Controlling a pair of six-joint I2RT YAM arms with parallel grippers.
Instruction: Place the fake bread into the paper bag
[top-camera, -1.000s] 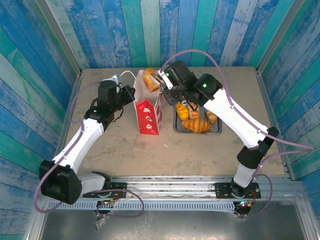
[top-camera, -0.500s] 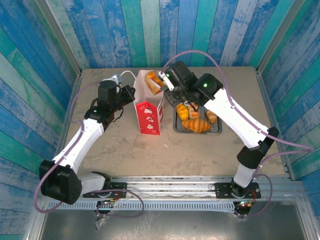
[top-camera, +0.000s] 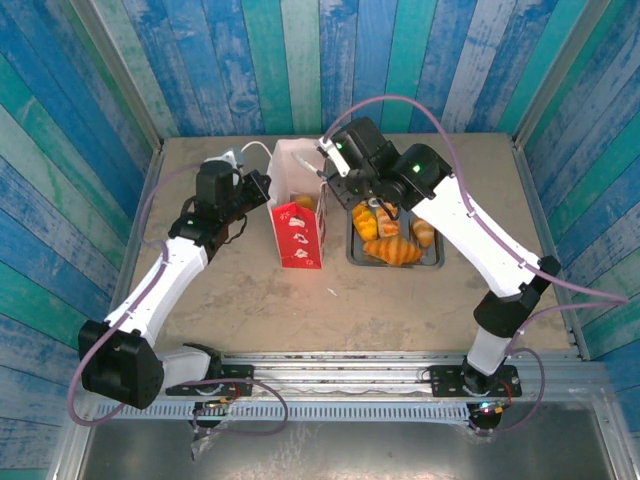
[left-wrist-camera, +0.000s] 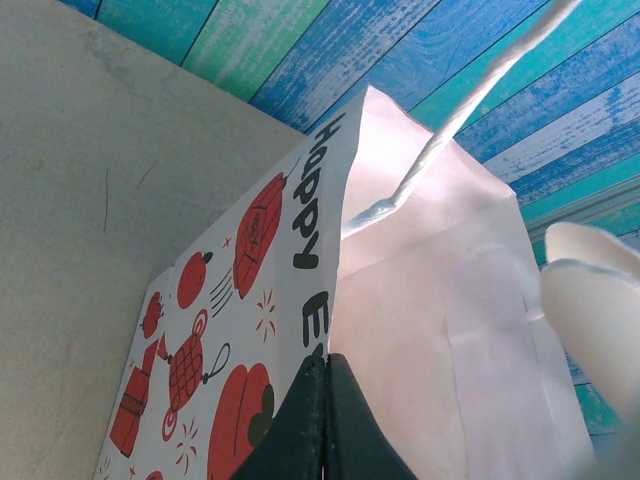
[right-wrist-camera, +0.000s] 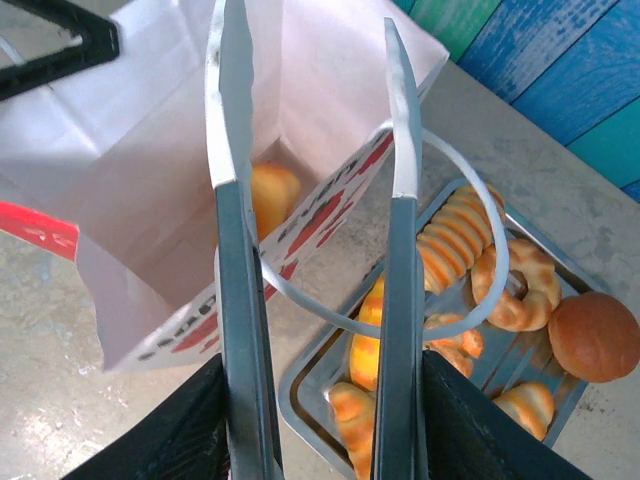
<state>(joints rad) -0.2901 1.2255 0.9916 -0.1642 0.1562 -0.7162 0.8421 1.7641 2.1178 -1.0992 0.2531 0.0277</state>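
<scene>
Paper bag (top-camera: 298, 215) stood upright near the middle of the table (top-camera: 420, 300), mouth open upward — one piece of fake bread (right-wrist-camera: 272, 192) lay inside it, at the bottom. Tray (top-camera: 434, 262) sat just right of the bag, touching or nearly so, with the rest of the bread (top-camera: 392, 249) piled in it. Left gripper (top-camera: 255, 187) was at the bag's left wall. Right gripper (top-camera: 335, 170) hung above the gap between bag and tray — tongs (right-wrist-camera: 240, 300) reaching down over the bag's mouth.

— What do we see near the table's far edge?
— The paper bag (top-camera: 298, 215) stands upright, 1 pastry (top-camera: 306, 202) inside; the right gripper (top-camera: 335, 172) hovers above, beside the tray (top-camera: 436, 260).
</scene>
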